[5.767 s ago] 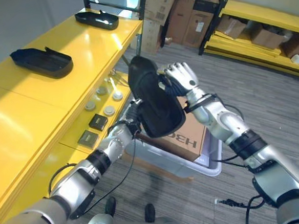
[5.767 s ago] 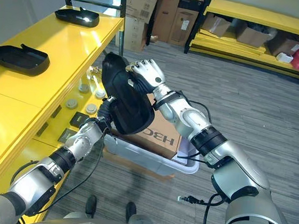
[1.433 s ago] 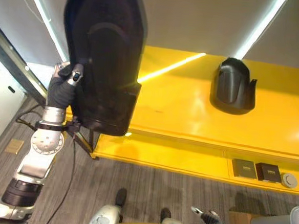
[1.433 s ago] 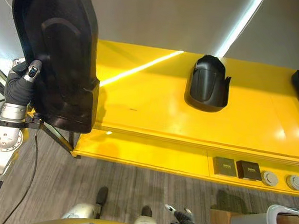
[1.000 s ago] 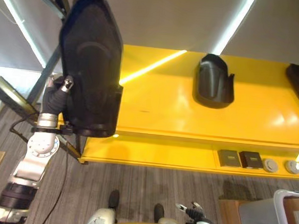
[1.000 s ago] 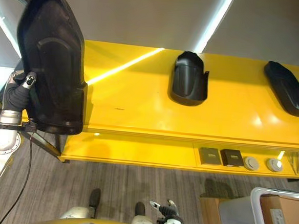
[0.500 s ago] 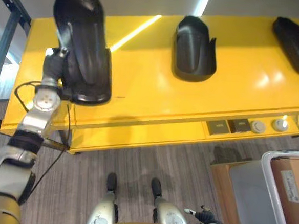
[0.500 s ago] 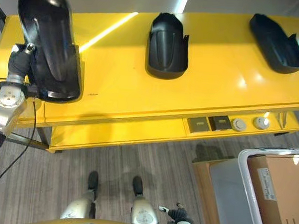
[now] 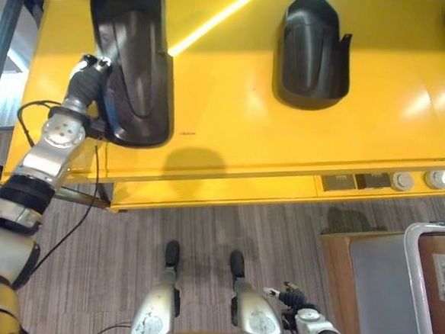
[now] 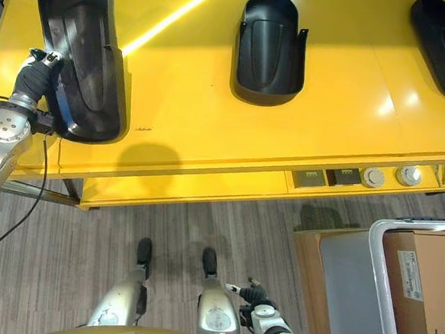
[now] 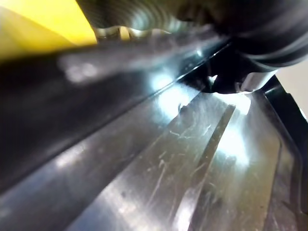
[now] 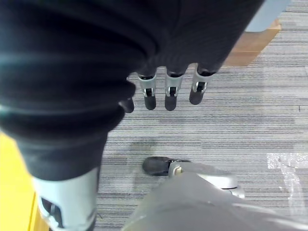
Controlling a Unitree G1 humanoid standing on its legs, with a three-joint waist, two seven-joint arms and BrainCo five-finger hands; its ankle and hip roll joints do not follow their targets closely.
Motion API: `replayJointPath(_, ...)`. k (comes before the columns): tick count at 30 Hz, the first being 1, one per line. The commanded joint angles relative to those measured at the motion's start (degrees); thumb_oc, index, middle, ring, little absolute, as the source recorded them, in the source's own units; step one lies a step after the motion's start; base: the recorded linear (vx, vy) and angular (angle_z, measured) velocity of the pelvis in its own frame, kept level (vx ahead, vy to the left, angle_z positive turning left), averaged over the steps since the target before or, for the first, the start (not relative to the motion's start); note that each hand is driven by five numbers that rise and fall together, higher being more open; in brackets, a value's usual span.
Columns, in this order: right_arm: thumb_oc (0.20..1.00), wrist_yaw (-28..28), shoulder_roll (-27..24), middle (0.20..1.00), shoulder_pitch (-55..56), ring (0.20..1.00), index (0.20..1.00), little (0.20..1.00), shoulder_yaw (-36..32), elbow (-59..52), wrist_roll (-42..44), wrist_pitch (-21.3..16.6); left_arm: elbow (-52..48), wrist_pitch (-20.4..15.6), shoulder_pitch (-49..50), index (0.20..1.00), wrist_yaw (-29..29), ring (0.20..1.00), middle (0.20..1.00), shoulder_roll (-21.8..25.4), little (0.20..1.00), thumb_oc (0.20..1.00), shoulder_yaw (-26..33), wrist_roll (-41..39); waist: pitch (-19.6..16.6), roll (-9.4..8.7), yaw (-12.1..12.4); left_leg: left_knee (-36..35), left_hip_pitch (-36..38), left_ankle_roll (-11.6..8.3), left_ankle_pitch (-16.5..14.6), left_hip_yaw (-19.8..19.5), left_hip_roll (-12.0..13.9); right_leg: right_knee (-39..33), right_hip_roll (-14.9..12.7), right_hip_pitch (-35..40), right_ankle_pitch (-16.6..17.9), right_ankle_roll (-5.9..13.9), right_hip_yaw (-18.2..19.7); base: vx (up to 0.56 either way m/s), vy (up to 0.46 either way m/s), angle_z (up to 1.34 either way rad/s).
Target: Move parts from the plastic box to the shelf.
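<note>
While the head camera looks straight down, a glossy yellow shelf [image 10: 210,128] spans the upper part of both eye views, with bright strip-light reflections running across it. Below the shelf lies grey striped carpet floor [image 10: 164,232].

Two black moulded parts rest on the shelf surface, and one more is in the left hand. The nearest black part [image 10: 81,58] is held over the left end of the shelf, hollow side up, its lower edge close to the shelf's front edge. The left hand [image 10: 36,74] is at the left rim of this part, and its fingers appear curled over that rim; the left wrist view shows the part's shiny inner wall at close range, with a dark fingertip against it. A second black part [image 10: 271,48] lies mid-shelf, well apart from the first. A third black part [image 10: 444,41] lies at the right end, cut by the picture edge.

On the lower ledge under the shelf's front edge sit two dark square items [image 10: 327,177] and two round pale items [image 10: 390,176], in a row.

At lower right, the plastic box [image 10: 352,275] stands on the floor with a cardboard carton [image 10: 424,288] inside. The carton bears a white label and dark lettering, too partial to read.

The right hand [image 12: 166,91] hangs over the carpet, fingers straight and relaxed, holding nothing.
</note>
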Motion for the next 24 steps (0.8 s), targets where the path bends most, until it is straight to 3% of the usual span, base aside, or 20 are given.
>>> replayJointPath(1, 1.0, 0.4, 1.0, 1.0, 0.3, 1.0, 1.0, 1.0, 1.1, 1.3, 1.5, 1.0, 4.7, -0.2, -4.6, 0.2, 0.0, 0.2, 0.2, -0.6, 0.2, 0.2, -0.9, 2.6, -2.5, -1.48, 0.2, 0.1, 1.6, 0.05, -4.5, -1.9, 0.8, 0.1, -5.3, -2.0, -0.6, 2.95, -0.6, -0.01, 0.01, 0.05)
replayJointPath(7, 1.0, 0.8, 1.3, 1.0, -0.7, 1.0, 1.0, 1.0, 1.7, 1.6, 2.9, 0.9, 16.3, 1.1, -13.2, 0.2, 0.1, 0.2, 0.2, -4.8, 0.2, 0.2, -4.2, 4.1, -2.0, -1.58, -0.4, 0.0, 1.3, 0.22, -4.5, -1.4, 0.7, 0.1, -5.4, -2.7, -0.1, 3.09, -0.1, -0.01, 0.004, 0.0)
replayJointPath(14, 1.0, 1.6, 1.7, 1.0, -1.5, 1.0, 1.0, 1.0, 2.7, 2.3, 3.9, 0.7, 24.2, 2.1, -19.2, 0.2, -1.0, 0.2, 0.2, -6.5, 0.2, 0.2, -7.0, 6.1, -1.6, -1.43, -0.7, 0.1, 0.8, 0.26, -4.3, -1.0, 0.7, 0.1, -5.5, -3.4, 0.1, 3.13, 0.3, 0.0, 0.003, -0.01)
replayJointPath(16, 1.0, 1.8, 1.8, 1.0, -1.6, 1.0, 1.0, 1.0, 3.0, 2.4, 4.1, 0.7, 26.0, 2.4, -20.2, 0.379, -1.1, 0.379, 0.379, -7.0, 0.379, 0.379, -7.5, 6.8, -1.6, -1.41, -0.7, 0.1, 0.7, 0.26, -4.2, -0.9, 0.6, 0.1, -5.5, -3.5, 0.2, 3.12, 0.3, 0.0, 0.0, 0.0)
replayJointPath(19, 1.0, 1.9, 2.1, 1.0, -1.9, 1.0, 1.0, 1.0, 3.3, 2.4, 4.7, 0.5, 28.5, 2.8, -21.5, 0.752, -2.0, 0.752, 0.752, -7.3, 0.752, 0.752, -8.5, 8.1, -1.6, -1.38, -0.8, 0.0, 0.7, 0.24, -4.2, -0.9, 0.7, 0.1, -5.4, -3.7, 0.2, 3.16, 0.6, 0.0, 0.0, 0.0)
replayJointPath(20, 1.0, 1.9, 2.2, 1.0, -2.1, 1.0, 1.0, 1.0, 3.3, 2.5, 5.0, 0.4, 29.2, 3.0, -21.7, 1.0, -2.1, 1.0, 1.0, -7.2, 1.0, 1.0, -8.6, 8.7, -1.6, -1.37, -0.7, 0.0, 0.8, 0.25, -4.2, -0.8, 0.7, 0.1, -5.4, -3.6, 0.2, 3.15, 0.7, 0.0, 0.0, 0.0)
replayJointPath(24, 1.0, 2.0, 2.2, 1.0, -2.2, 1.0, 1.0, 1.0, 3.2, 2.5, 5.3, 0.5, 28.5, 3.0, -20.8, 1.0, -2.3, 1.0, 1.0, -7.3, 1.0, 1.0, -8.4, 9.0, -1.8, -1.32, -0.5, 0.0, 1.1, 0.26, -4.3, -0.9, 0.6, 0.1, -5.3, -3.3, 0.0, 3.1, 0.5, 0.0, 0.0, 0.0)
